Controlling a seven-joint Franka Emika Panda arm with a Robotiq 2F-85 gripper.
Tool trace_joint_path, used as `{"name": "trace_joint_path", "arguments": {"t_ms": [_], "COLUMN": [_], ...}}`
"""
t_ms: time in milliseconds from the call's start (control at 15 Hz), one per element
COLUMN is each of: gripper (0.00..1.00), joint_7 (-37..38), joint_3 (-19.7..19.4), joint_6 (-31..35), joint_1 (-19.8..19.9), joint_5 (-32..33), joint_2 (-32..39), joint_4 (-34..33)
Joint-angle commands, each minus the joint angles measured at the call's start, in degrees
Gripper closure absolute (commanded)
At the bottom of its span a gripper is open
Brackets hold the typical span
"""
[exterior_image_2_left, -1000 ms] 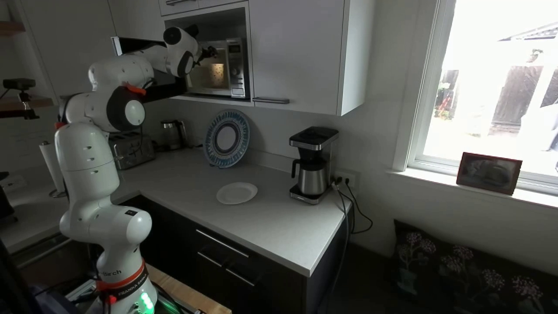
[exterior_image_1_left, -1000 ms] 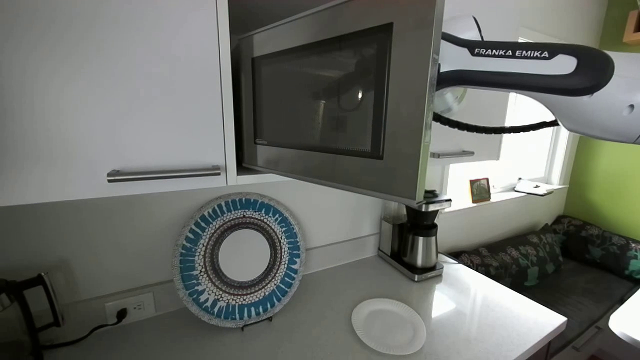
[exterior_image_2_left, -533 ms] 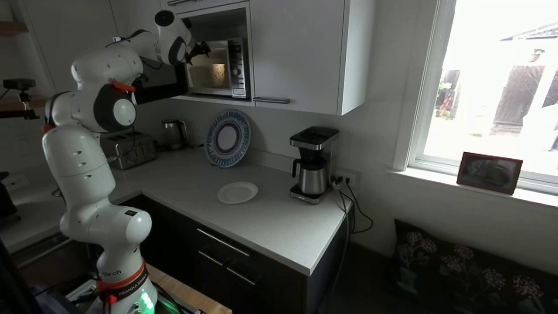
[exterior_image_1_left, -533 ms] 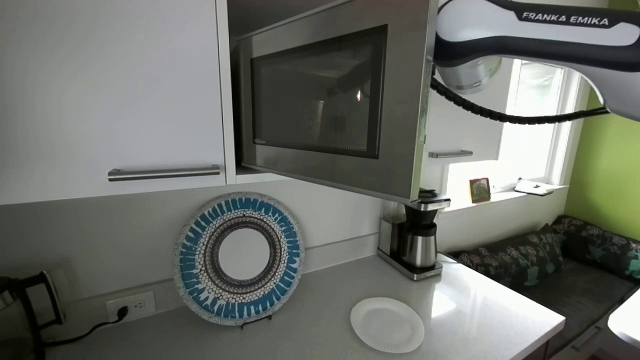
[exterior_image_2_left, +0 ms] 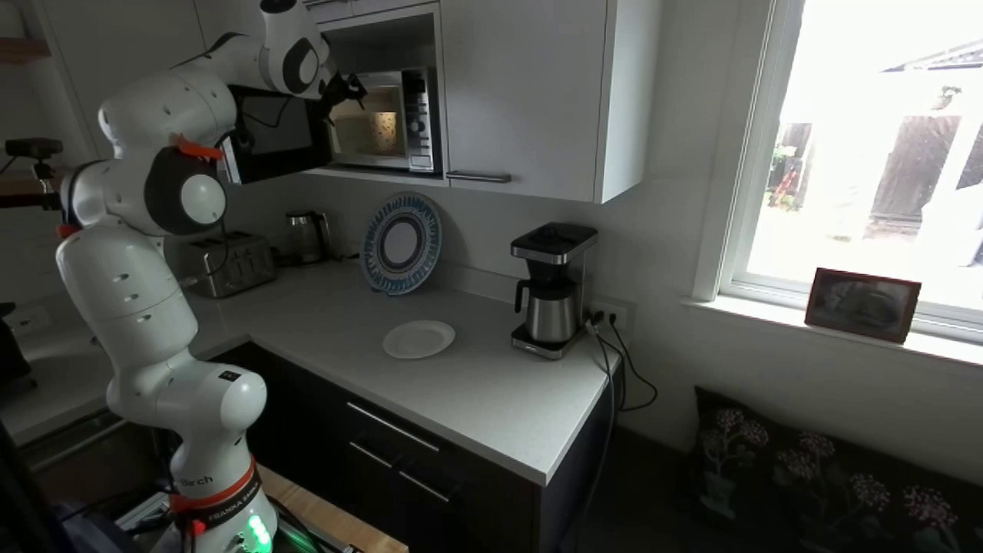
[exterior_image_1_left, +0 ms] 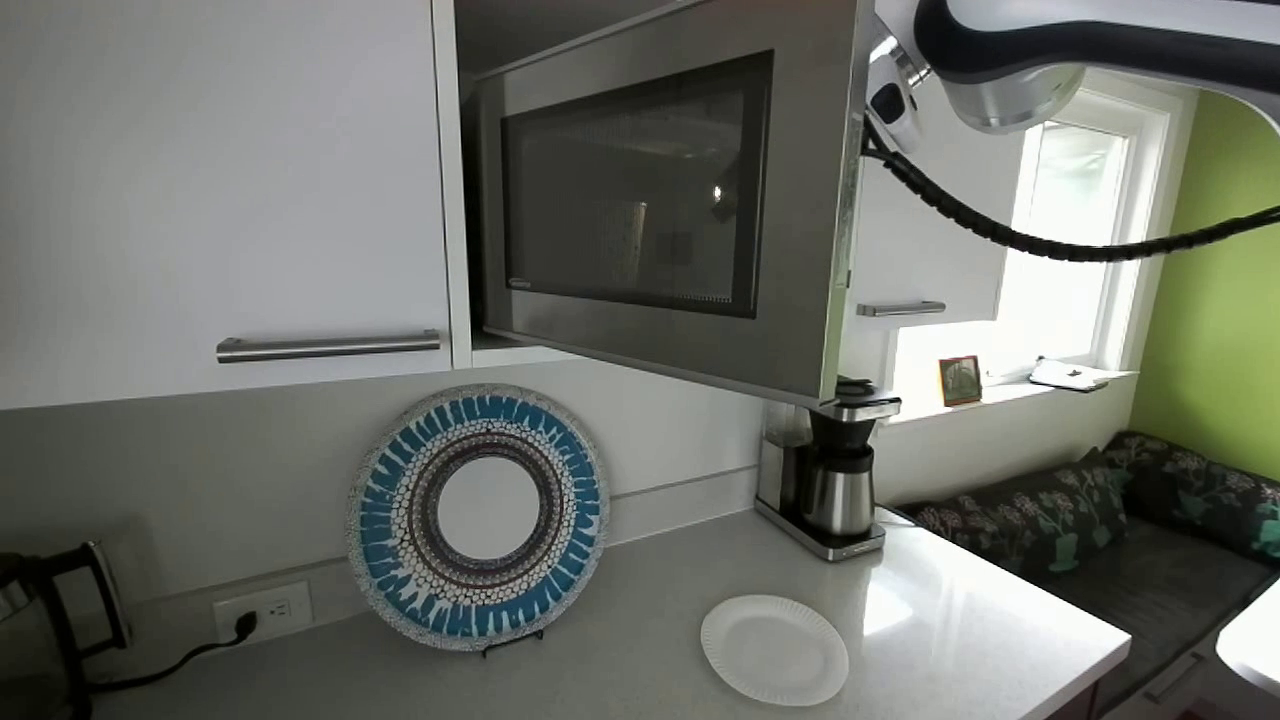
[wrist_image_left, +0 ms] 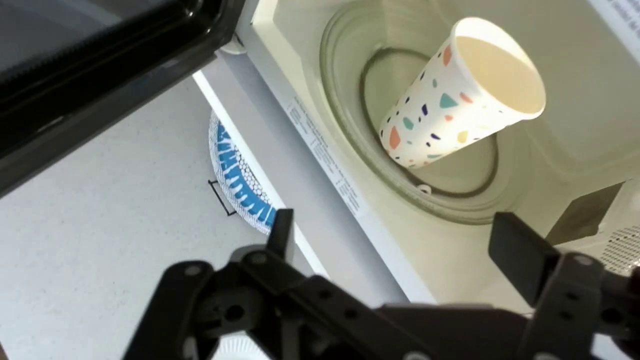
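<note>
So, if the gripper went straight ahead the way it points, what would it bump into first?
Likely the patterned cup inside the open microwave, but depth is unclear: the gripper might touch the turntable under it first.

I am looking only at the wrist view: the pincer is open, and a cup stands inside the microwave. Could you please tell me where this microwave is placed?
Observer: The microwave sits in an open niche between white wall cabinets.

Operator: Thank you. I see the black inner side of the door. How is its outside, please?

Observer: In an exterior view, its outer face is grey, with a dark window.

Operator: And is some appliance near the white plate, at my lower edge?

Observer: Yes, in both exterior views a coffee maker stands on the same counter, apart from the plate.
</note>
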State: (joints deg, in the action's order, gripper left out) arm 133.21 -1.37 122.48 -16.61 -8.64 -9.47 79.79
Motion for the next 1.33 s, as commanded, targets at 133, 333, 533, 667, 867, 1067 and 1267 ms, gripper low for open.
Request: {"name": "trace_joint_path", "arguments": {"t_ms": [133, 333, 533, 667, 867, 1067, 1267], "gripper": [0.00, 0.00, 0.00, 0.00, 0.00, 0.00, 0.00], "joint_7": [-5.73, -6.25, -6.52, -6.52, -6.51, -8.32, -16.04], "joint_3": [-0.18, -0.20, -0.23, -0.21, -0.21, -0.50, -1.53], "joint_6": [-9.35, -9.27, -9.50, -9.47, -9.46, -10.74, -14.33], "joint_1": [0.29, 0.10, 0.09, 0.08, 0.08, 0.01, -0.08], "joint_5": [4.04, 3.84, 3.95, 3.95, 3.95, 3.90, 3.89], "joint_2": [-2.66, -2.31, -2.37, -2.20, -2.15, -2.12, -1.61], "joint_4": [-0.93, -1.20, -1.33, -1.32, -1.33, -1.97, -4.14]}}
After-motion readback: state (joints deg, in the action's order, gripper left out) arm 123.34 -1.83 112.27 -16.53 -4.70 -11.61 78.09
